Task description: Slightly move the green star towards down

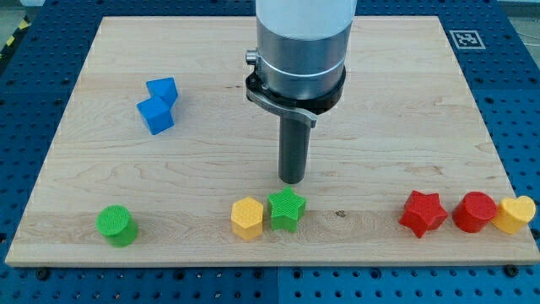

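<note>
My tip [292, 180] stood on the wooden desk [405, 101] a little below the middle of the frame, at the lower end of the dark rod that hung from the grey cylindrical arm body in the upper centre. The arm carried no pincer, only this rod, so there was nothing to open, close or grip with.

The green star [287, 209] lay just below my tip, toward the view's bottom, its upper edge very near the rod's end; whether the two were touching could not be told. My tip sat almost directly above the star's middle, perhaps a touch to the view's right.

Just beside the green star, on its left, was a yellow hexagonal block [246, 219], the two touching or nearly so. Far off in the lower left sat a green cylinder [115, 225]. In the upper left were two blue blocks close together, a triangular one and a cube, well apart from my tip.

Along the lower right edge of the desk ran a row of three: a red star [422, 213], a red cylinder [474, 212] and a yellow heart [515, 214], the last two touching.
</note>
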Controlling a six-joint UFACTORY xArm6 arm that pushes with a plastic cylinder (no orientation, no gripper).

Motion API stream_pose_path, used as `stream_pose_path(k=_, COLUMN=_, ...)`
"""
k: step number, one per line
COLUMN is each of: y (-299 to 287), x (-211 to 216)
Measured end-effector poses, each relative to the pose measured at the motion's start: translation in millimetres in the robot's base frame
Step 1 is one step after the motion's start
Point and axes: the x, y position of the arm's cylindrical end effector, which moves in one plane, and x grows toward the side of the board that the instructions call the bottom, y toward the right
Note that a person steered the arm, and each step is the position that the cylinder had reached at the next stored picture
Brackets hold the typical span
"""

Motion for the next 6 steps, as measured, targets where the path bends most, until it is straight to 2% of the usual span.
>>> stream_pose_path(k=1, y=0, x=0)
stream_pose_path(k=5, y=3, x=51)
stream_pose_path(k=6, y=7, x=35)
